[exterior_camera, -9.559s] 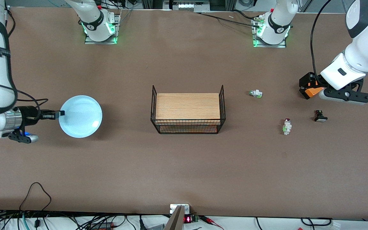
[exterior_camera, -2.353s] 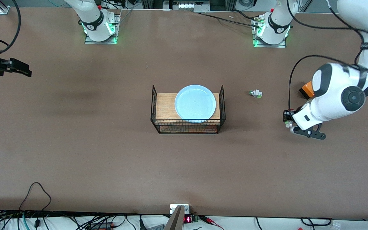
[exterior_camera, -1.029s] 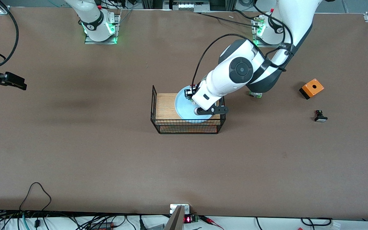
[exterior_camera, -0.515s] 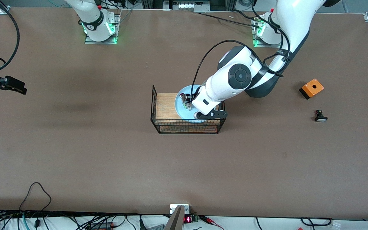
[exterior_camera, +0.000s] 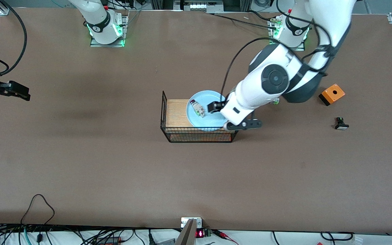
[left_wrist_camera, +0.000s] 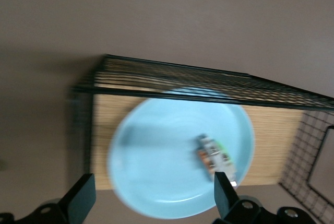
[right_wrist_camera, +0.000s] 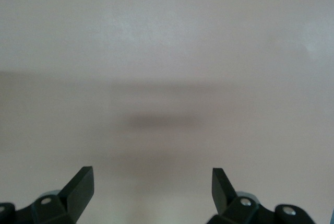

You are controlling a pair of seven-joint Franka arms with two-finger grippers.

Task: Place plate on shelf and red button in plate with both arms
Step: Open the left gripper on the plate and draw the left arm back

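The plate (exterior_camera: 207, 110) sat on the wooden shelf of the wire rack (exterior_camera: 200, 116) at the centre of the front view, toward the left arm's end of that shelf. The red button (exterior_camera: 197, 108) lay on its side in the plate, toward the rim that faces the right arm's end of the worktop (exterior_camera: 114, 163).

The left gripper (exterior_camera: 216, 106) hung over the plate's other half, just beside the button but apart from it, its fingers spread wide and holding nothing. In the left wrist view the same button (left_wrist_camera: 214, 157) lay in the plate (left_wrist_camera: 156, 161) close to one dark fingertip (left_wrist_camera: 223, 192), with the rack's wire wall (left_wrist_camera: 209, 80) running across the upper part of the frame.

The right gripper (exterior_camera: 14, 91) waited at the middle of the front view's left edge, over bare worktop. The right wrist view showed its fingers (right_wrist_camera: 79, 186) parted and empty above the plain brown surface.

In the right part of the front view, an orange box (exterior_camera: 332, 94) and a small black part (exterior_camera: 341, 124) lay on the worktop, the black part nearer the camera. A small white and green part (exterior_camera: 276, 101) peeked out from under the left arm's elbow.
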